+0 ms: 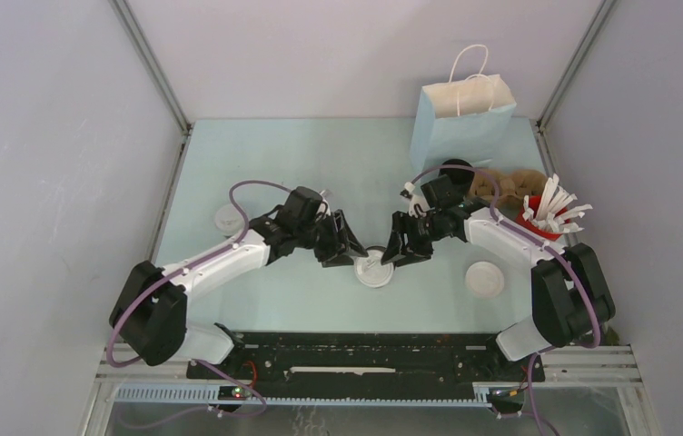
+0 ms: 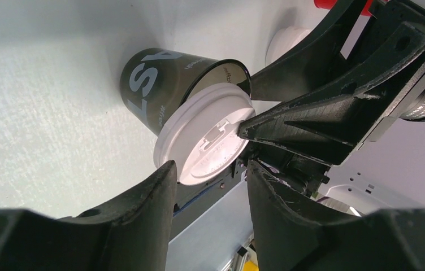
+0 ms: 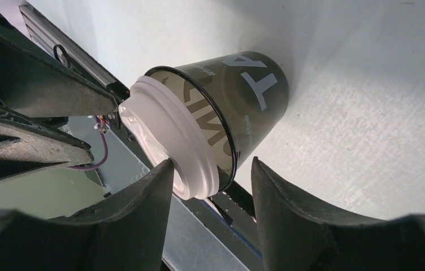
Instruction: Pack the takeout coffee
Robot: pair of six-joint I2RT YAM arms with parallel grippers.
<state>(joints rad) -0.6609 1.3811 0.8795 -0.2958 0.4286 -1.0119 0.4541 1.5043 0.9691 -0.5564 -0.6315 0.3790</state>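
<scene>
spreading widest, the pale tabletop (image 1: 320, 163) carries a blue paper bag (image 1: 460, 127) upright at the far right, likely where the coffee ends up. the left gripper (image 2: 210, 166) and right gripper (image 3: 213, 169) meet mid-table from opposite sides, jaws of each partly apart and not clearly clamping anything, probably to steady and press. a brown cup carrier (image 1: 501, 186) and a red tub of white sticks (image 1: 547, 218) crowd the way to the bag. the dark coffee cup (image 2: 154, 84) stands between the arms, its white lid (image 2: 204, 135) apparently askew. a spare lid (image 1: 484, 279) lies near right.
</scene>
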